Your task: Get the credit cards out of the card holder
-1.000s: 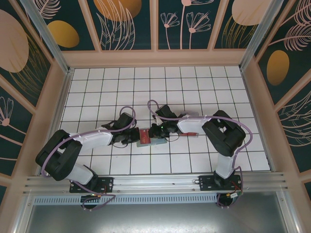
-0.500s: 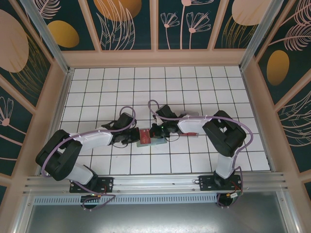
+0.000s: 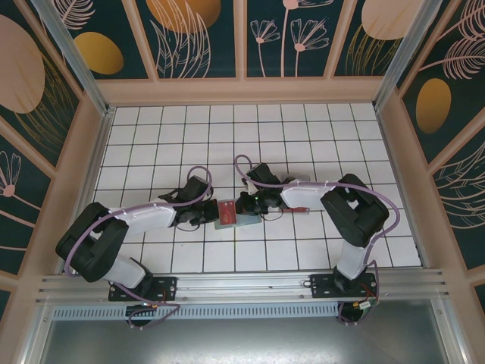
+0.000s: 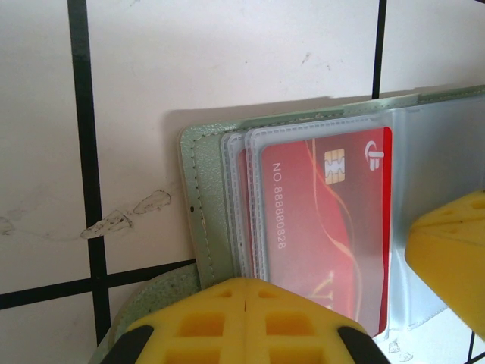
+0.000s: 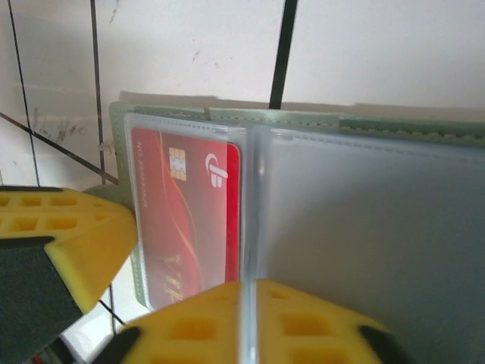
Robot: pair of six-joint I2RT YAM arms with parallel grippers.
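The card holder [image 3: 243,221] lies open on the white tiles between both arms. Its sage-green edge [image 4: 195,197] frames several clear sleeves. A red credit card [image 4: 318,220] with a chip sits inside the top sleeve, also seen as the red card [image 5: 186,220] from the right wrist. My left gripper [image 4: 248,284] is shut, its yellow tips resting on the holder's near edge by the sleeves. My right gripper [image 5: 248,287] is shut on a clear sleeve page standing upright between its fingers, over the holder's [image 5: 303,119] middle fold. In the top view the left gripper [image 3: 206,215] and right gripper [image 3: 241,205] meet at the holder.
A red card-like piece [image 3: 298,209] lies on the tiles under the right forearm. Low wooden walls [image 3: 242,91] ring the tiled floor. The other arm's yellow finger [image 4: 447,258] reaches in from the right of the left wrist view.
The right arm's elbow has shifted slightly to the right and its wrist has edged back a little. The left arm and the holder have stayed put.
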